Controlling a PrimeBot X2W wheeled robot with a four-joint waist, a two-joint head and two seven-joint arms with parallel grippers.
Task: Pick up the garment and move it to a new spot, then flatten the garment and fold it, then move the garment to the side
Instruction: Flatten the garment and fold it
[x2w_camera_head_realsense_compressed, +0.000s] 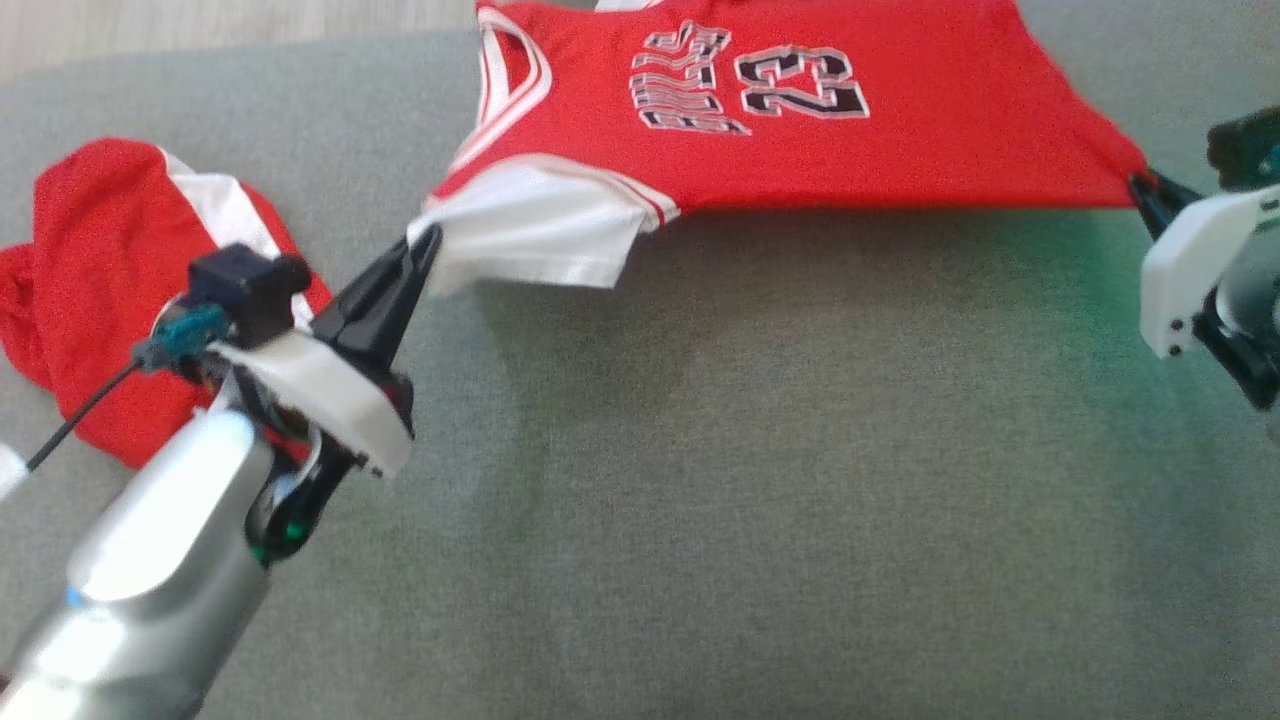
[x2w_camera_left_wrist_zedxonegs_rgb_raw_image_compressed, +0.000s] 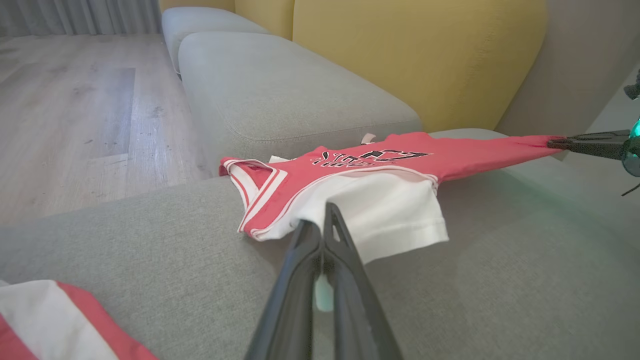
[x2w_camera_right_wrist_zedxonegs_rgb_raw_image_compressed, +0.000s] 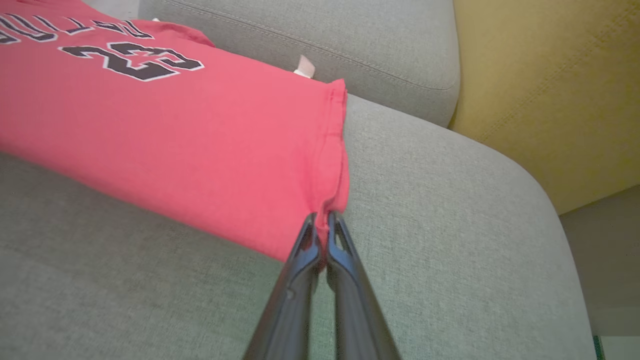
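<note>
The garment (x2w_camera_head_realsense_compressed: 880, 150) is a red jersey with white trim, white sleeves and the number 23. It hangs stretched above the grey sofa seat between my two grippers. My left gripper (x2w_camera_head_realsense_compressed: 425, 245) is shut on its white sleeve (x2w_camera_left_wrist_zedxonegs_rgb_raw_image_compressed: 395, 215), and its tips (x2w_camera_left_wrist_zedxonegs_rgb_raw_image_compressed: 322, 220) pinch the sleeve's edge in the left wrist view. My right gripper (x2w_camera_head_realsense_compressed: 1142, 185) is shut on the red hem corner (x2w_camera_right_wrist_zedxonegs_rgb_raw_image_compressed: 327, 200); its tips (x2w_camera_right_wrist_zedxonegs_rgb_raw_image_compressed: 322, 220) show in the right wrist view. The garment's far part (x2w_camera_left_wrist_zedxonegs_rgb_raw_image_compressed: 370, 155) rests on the seat.
A second red and white garment (x2w_camera_head_realsense_compressed: 110, 290) lies crumpled on the seat at the left. The grey sofa seat (x2w_camera_head_realsense_compressed: 750, 500) spreads below the jersey. Yellow back cushions (x2w_camera_left_wrist_zedxonegs_rgb_raw_image_compressed: 410, 60) stand behind, and a wooden floor (x2w_camera_left_wrist_zedxonegs_rgb_raw_image_compressed: 70, 100) lies beyond the seat's edge.
</note>
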